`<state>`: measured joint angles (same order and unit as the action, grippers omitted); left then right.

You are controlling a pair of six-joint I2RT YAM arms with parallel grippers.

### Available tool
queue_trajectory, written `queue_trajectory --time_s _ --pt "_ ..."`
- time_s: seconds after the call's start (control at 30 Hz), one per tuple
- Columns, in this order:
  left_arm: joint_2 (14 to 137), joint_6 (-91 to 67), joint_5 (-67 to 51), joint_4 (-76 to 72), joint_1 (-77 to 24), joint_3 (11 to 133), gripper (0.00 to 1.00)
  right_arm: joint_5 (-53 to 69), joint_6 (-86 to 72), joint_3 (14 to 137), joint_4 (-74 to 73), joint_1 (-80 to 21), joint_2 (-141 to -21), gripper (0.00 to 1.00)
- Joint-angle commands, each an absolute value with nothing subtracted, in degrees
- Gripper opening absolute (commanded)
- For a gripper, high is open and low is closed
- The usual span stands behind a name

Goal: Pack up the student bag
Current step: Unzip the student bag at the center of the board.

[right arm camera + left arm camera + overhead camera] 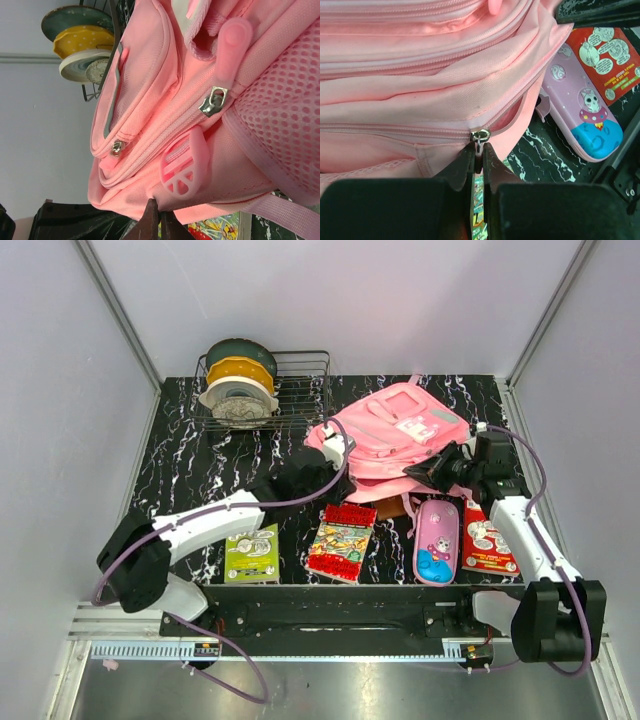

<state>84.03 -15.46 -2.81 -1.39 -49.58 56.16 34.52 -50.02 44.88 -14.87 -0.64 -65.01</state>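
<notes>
Left arm (200,522) and right arm (520,525) stretch inward, left tool (479,150) and right tool (158,212) pinched closed.

Bright, even light falls from overhead, leaving only soft shadows on the black tabletop (180,470), while up close the dark fingers (460,172) go slightly blurry against the crisply lit pink student bag (420,100).

Little is legible. Speech-bubble print on the red comic book (607,55) is too small, as is the patch on the student bag (385,410).
</notes>
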Motion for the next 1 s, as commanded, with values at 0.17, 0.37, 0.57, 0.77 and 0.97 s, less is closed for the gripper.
queue_trajectory --time_s 0.17,0.37,0.57,0.77,0.97 --pt "74.8 -13.1 -0.2 8.2 -42.4 50.9 0.0 35.7 -43.3 51.4 -10.0 10.3 -68.0 0.0" --pt "69.2 -11.7 2.5 8.8 -40.6 48.0 0.0 42.9 -41.4 55.2 -10.4 16.2 -71.3 0.0" --pt "67.6 -13.5 -3.3 6.7 -42.2 48.2 0.0 47.2 -44.8 55.6 -8.1 16.2 -73.9 0.01" --pt "70.7 -16.2 1.2 7.0 -49.4 52.2 0.0 47.3 -45.3 54.3 -11.1 11.5 -68.9 0.45" --pt "75.6 -18.4 3.4 4.5 -54.8 56.1 0.0 41.1 -52.2 46.3 -7.9 0.4 -62.8 0.61"
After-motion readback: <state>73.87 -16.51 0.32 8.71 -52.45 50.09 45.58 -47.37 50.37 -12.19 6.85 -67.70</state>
